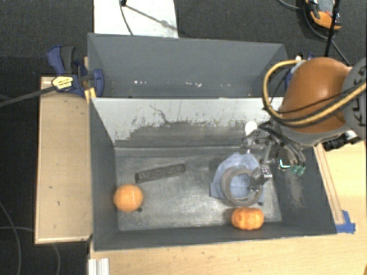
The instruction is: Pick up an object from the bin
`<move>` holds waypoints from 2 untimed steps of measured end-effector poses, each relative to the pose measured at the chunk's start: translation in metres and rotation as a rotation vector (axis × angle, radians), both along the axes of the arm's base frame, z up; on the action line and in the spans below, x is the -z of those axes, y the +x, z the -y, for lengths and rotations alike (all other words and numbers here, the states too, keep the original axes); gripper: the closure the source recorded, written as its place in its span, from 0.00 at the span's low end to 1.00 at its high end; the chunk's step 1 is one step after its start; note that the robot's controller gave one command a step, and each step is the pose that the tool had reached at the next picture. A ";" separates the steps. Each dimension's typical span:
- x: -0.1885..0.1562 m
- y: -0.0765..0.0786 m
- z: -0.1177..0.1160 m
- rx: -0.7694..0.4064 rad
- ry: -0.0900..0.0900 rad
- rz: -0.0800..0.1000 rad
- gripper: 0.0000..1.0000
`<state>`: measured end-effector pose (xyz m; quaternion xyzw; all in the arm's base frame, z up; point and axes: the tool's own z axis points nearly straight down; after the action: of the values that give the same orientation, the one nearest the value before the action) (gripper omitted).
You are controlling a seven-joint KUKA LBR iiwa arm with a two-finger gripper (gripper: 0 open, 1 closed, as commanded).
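Arm reaches in from the right w/ its big orange wrist cover (314,93) and looped cables (269,90) up over the bin's right wall. The gripper (259,177) is down low in the right half of the grey bin (172,122). It sits right over a grey ring (236,192) (looks like a roll of tape or some kind of hoop, tbh can't say which). The ring lies on a pale blue floppy thing (225,173), prob a bit of cloth or a bag. The gripper tip overlaps the ring's right-hand rim, so it's touching or v close to it. Can't tell whether the gripper is spread or pinched together, since its metal bits and the ring overlap there, so no idea if it actually has hold of anything.

Other stuff in the bin:
- a small orange pumpkin-shaped thing (248,218) just in front of the ring, near the front wall, not touching the gripper afaict
- an orange ball (128,199) well apart, at the front left corner
- a flat dark grey bar (160,172) lying slightly tilted on the bin floor, between the ball and the blue thing
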<state>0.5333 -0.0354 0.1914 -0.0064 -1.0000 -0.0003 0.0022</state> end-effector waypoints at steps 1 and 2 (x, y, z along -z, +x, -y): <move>-0.004 0.002 0.000 -0.001 -0.001 0.008 0.00; 0.105 0.031 0.012 0.171 0.003 0.017 1.00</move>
<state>0.5638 -0.0470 0.0861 -0.0919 -0.9957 -0.0020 -0.0064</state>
